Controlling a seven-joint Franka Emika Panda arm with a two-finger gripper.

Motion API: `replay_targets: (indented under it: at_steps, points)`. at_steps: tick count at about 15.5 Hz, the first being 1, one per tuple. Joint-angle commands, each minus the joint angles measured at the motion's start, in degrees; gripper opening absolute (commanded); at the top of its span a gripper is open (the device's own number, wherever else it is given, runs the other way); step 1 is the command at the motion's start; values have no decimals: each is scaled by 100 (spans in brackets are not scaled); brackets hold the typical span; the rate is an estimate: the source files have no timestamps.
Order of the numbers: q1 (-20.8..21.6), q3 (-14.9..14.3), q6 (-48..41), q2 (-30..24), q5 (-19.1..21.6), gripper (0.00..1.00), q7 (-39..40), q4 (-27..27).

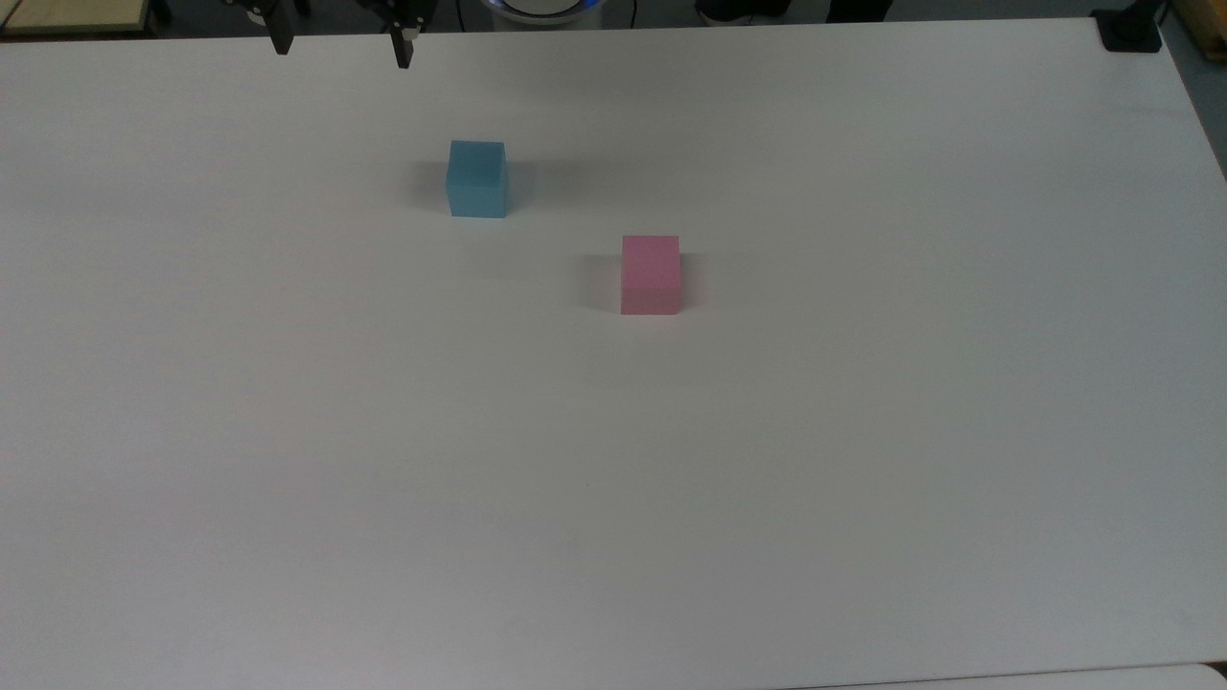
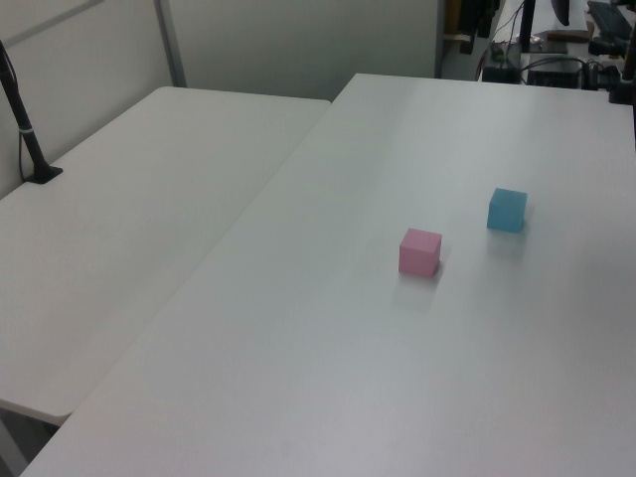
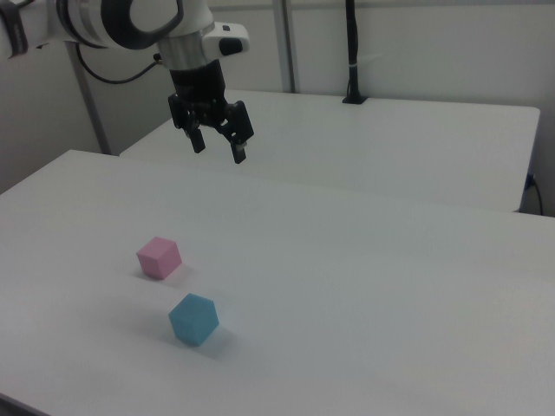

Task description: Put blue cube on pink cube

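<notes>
The blue cube point(image 1: 476, 179) rests on the white table, apart from the pink cube point(image 1: 650, 275), which lies to its lower right in the top view. Both also show in the left view as blue cube point(image 2: 507, 210) and pink cube point(image 2: 420, 251), and in the right view as blue cube point(image 3: 193, 319) and pink cube point(image 3: 159, 257). My gripper point(image 1: 342, 53) hangs open and empty at the top view's upper edge, above and to the left of the blue cube. In the right view the gripper point(image 3: 218, 152) is raised well above the table.
The white table point(image 1: 671, 479) is broad and bare around the cubes. A second white table point(image 2: 129, 219) adjoins it on the left view's left, with a black pole point(image 2: 25, 124) standing on it. A black clamp point(image 1: 1131, 29) sits at the top view's upper right corner.
</notes>
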State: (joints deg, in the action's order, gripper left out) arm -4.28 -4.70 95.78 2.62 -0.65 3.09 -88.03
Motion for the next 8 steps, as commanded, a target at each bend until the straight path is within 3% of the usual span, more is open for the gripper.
replay_targets:
  at_steps: [1, 8]
  points:
    - [41, -14, 99, -25, 100, 100, -71, -21]
    - [6, -40, 178, -42, 91, 100, -71, -21]
